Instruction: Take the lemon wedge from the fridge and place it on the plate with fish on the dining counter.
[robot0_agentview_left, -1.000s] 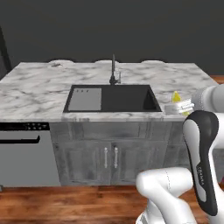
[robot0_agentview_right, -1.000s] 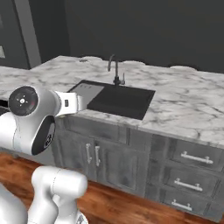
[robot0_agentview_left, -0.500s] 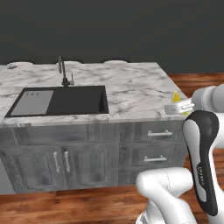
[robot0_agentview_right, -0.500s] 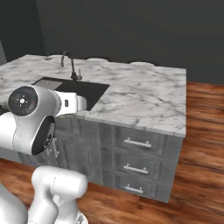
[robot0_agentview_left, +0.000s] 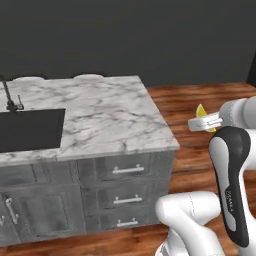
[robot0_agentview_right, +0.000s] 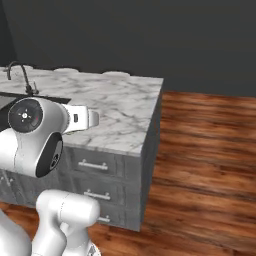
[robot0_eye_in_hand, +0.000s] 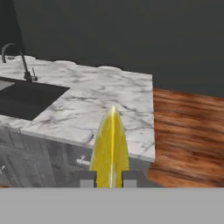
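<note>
Hand view: one lemon wedge (robot0_eye_in_hand: 110, 151) clamped in one gripper (robot0_eye_in_hand: 109, 178).

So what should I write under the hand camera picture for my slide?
Gripper carries a yellow lemon wedge past the marble sink counter.

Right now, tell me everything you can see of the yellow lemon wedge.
The small bright yellow lemon wedge is pinched between the two fingers of the gripper, its pointed tip facing away from the hand. Its surface looks glossy, with a paler ridge along the middle. In the left base view it shows as a yellow tip above the white hand, held in the air off the end of the marble sink counter, over wooden floor.
</note>
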